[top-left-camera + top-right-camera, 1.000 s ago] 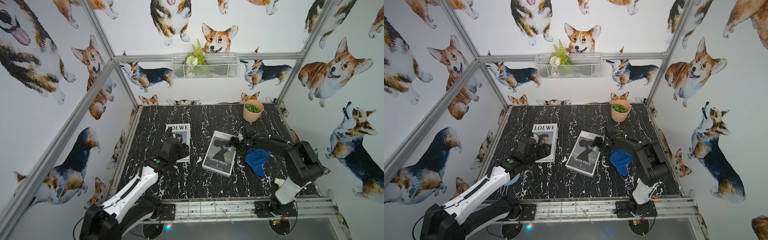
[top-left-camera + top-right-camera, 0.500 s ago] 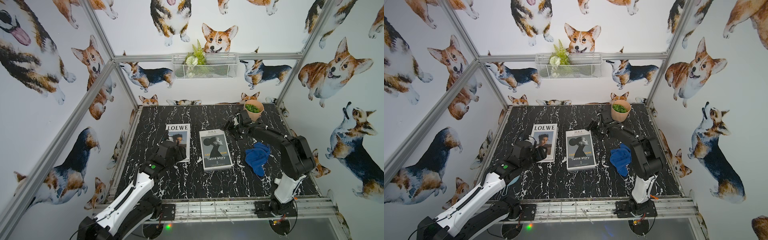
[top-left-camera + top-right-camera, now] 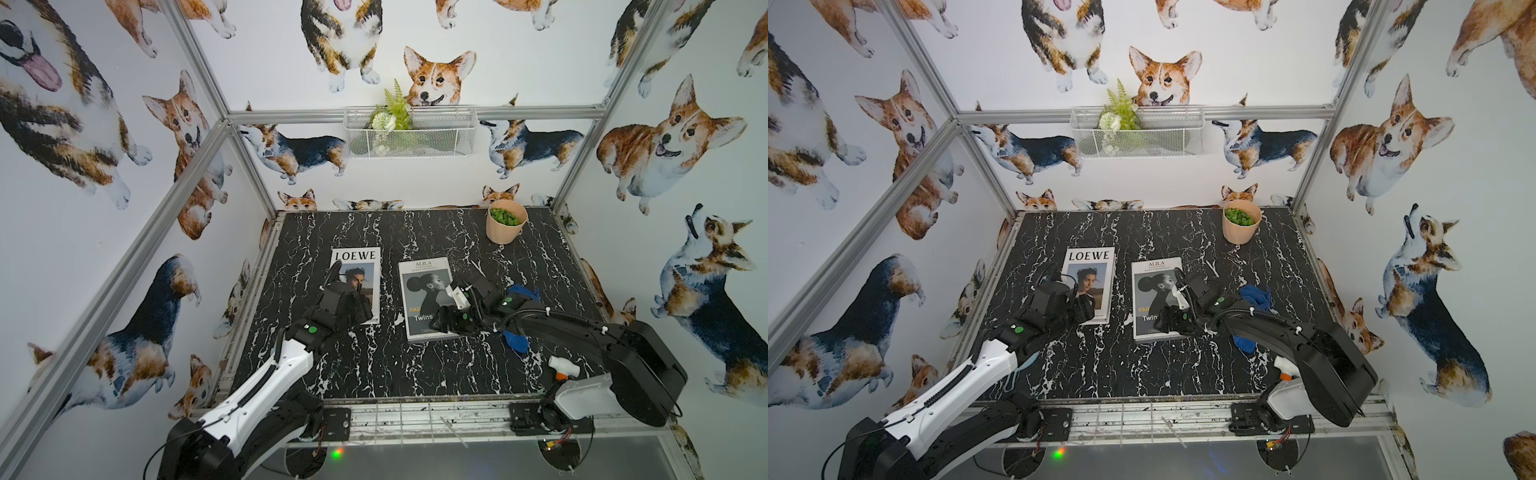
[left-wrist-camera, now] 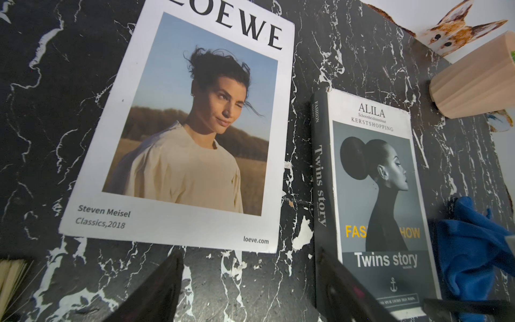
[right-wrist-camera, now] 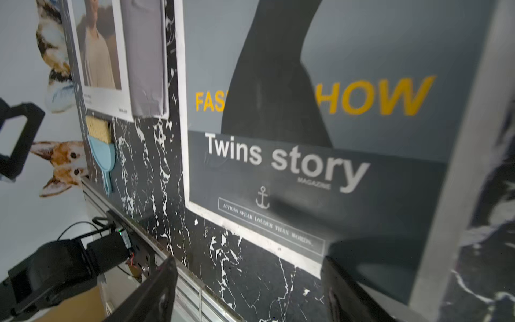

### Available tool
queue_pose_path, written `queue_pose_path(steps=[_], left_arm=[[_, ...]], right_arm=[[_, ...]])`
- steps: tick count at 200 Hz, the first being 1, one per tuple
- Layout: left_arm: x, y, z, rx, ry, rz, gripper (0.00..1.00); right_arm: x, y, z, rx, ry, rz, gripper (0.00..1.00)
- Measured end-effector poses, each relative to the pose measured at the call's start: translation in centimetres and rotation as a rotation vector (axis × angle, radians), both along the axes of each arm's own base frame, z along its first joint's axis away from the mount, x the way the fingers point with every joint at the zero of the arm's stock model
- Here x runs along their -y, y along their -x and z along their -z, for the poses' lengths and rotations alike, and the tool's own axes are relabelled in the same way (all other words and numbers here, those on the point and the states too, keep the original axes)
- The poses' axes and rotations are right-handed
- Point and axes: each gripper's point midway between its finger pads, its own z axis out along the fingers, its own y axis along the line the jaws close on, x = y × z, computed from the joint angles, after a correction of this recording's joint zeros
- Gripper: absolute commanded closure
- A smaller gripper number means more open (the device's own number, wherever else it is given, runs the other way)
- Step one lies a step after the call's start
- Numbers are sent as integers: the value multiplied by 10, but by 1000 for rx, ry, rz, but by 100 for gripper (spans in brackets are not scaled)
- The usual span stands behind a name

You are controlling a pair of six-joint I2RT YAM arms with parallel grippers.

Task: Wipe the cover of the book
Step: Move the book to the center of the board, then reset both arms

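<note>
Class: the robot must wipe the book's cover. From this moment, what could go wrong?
1. The right gripper hangs open and empty over the book, while the cloth lies on the table beside it: bare jaws might scrape the cover.
2. The right arm crosses above the cloth and might drag it.
3. Nothing seems to pin the book, so wiping could slide it.

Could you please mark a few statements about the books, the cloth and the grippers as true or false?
1. The blue cloth lies beside the Twins story book. True.
2. The right gripper holds the blue cloth. False: its jaws are open and empty, by the book's corner.
3. The Twins story book lies on the LOEWE magazine. False: they lie side by side, apart.
4. The left gripper is open. True.
</note>
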Motion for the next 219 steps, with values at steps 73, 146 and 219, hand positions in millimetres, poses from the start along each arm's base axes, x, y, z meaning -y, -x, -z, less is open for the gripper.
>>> queue_pose_path(steps=[73, 146, 219], left_arm=[[-23, -8, -21, 81, -83, -96, 0], [-43, -15, -26, 128, -251, -104, 0], [-58, -38, -47, 285, -459, -104, 0]], right_arm=[[-41, -21, 4, 99, -90, -78, 17], [-27, -60, -37, 247, 66, -19, 0], [116, -129, -124, 838, 465, 281, 1]])
